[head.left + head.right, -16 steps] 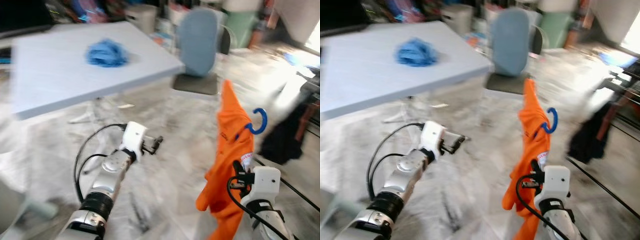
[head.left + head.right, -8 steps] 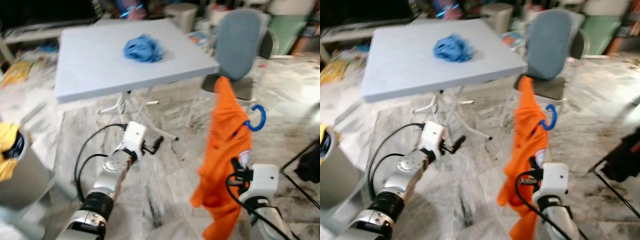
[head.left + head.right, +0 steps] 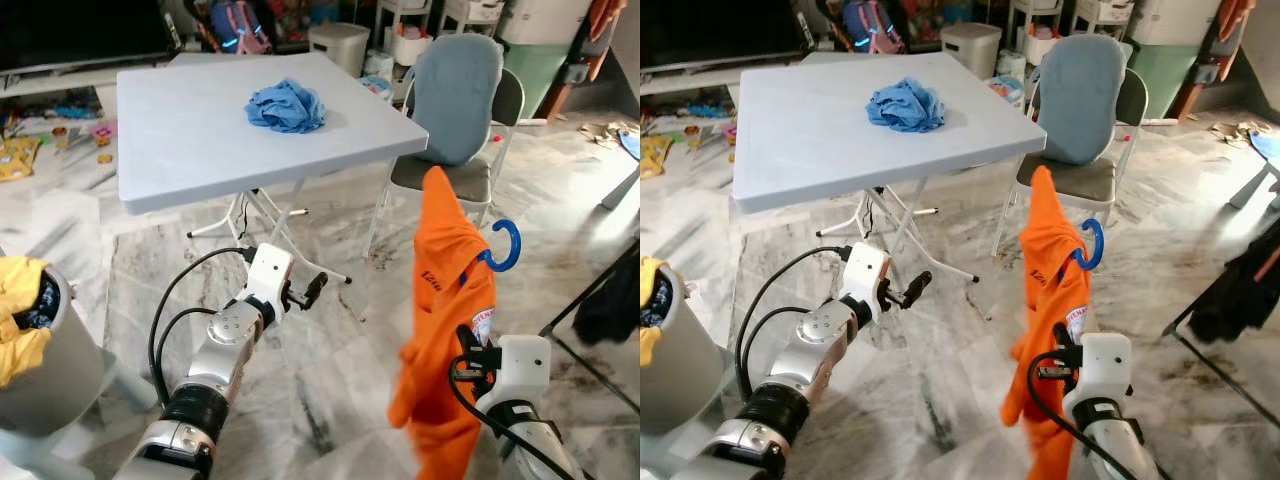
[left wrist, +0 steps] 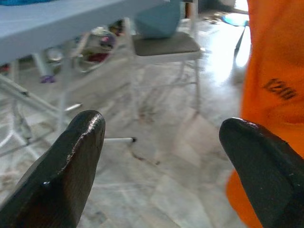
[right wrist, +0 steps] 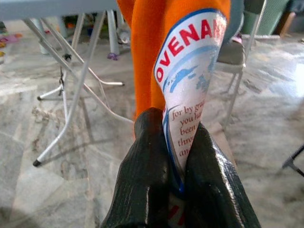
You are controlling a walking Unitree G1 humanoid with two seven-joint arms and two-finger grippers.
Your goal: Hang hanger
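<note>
Right now my right gripper (image 5: 173, 156) is clamped on the orange shirt (image 3: 445, 300), which hangs upright above it on the blue hanger (image 3: 505, 245), hook curling up and to my right. My left gripper (image 3: 312, 288) floats empty, fingers apart, off to the shirt's left. I judge the right arm must carry it to a rail.

Orange cloth garment (image 3: 447, 300) with white printed label; blue plastic hanger hook (image 3: 503, 246); pale blue square desk (image 3: 180, 130); crumpled blue cloth (image 3: 287, 105).
</note>
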